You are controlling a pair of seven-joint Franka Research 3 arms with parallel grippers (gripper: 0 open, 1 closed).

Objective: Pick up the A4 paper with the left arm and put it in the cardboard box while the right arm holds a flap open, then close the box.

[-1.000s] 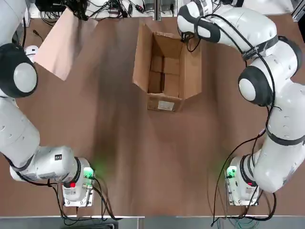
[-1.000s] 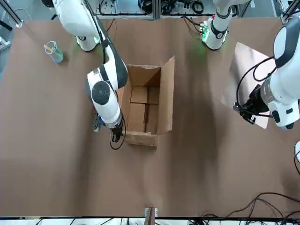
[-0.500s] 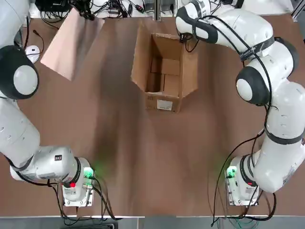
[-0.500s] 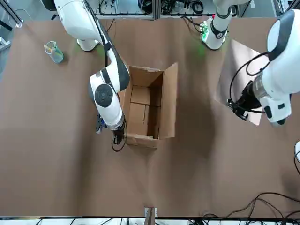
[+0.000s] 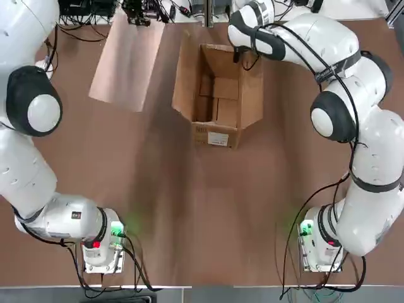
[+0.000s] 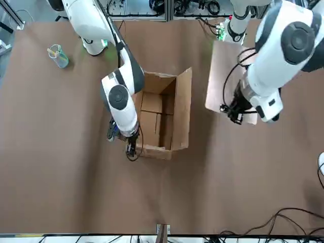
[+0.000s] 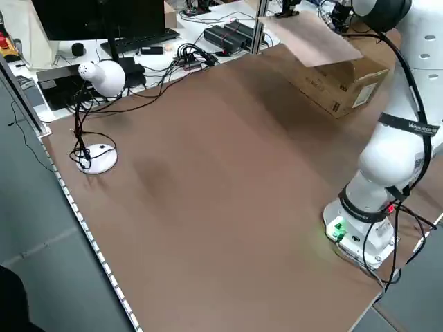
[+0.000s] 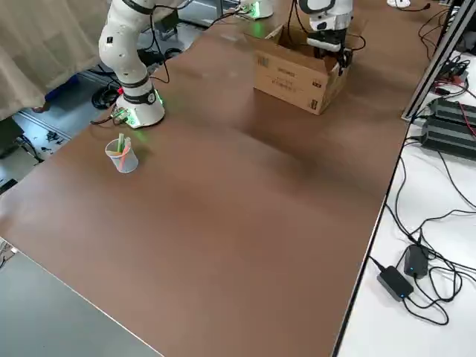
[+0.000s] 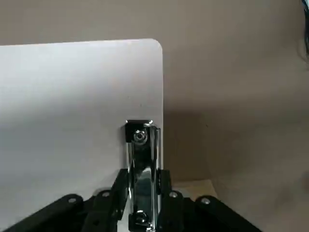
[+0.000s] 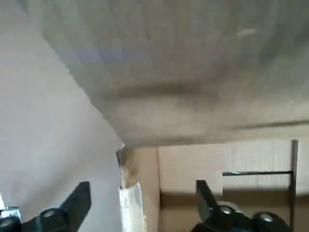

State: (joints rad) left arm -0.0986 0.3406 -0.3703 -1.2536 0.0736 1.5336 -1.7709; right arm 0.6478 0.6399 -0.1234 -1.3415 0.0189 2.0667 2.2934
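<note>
The pinkish-beige A4 paper (image 5: 126, 60) hangs tilted above the table, just left of the cardboard box (image 5: 218, 88). My left gripper (image 5: 139, 12) is shut on the metal clip (image 9: 141, 159) at the sheet's far short edge; the left wrist view shows the paper (image 9: 72, 111) spread out beyond the clip. The box (image 6: 162, 116) stands open with its left long flap upright and its white label (image 5: 218, 139) facing me. My right gripper (image 6: 130, 149) is at the box's far right corner. In the right wrist view it (image 10: 140, 208) is open, straddling a cardboard edge (image 10: 128, 193).
A clear cup (image 6: 58, 55) with sticks in it stands near the right arm's base. A white desk lamp (image 7: 97, 76) sits just inside the table's left edge. Cables and equipment (image 5: 164, 9) line the far edge. Bare brown tabletop (image 5: 202, 208) stretches between the box and the arm bases.
The left gripper has carried the paper rightward, from the far left corner to just beside the box's left flap. The right gripper stays at the box's far corner; the box has shifted slightly.
</note>
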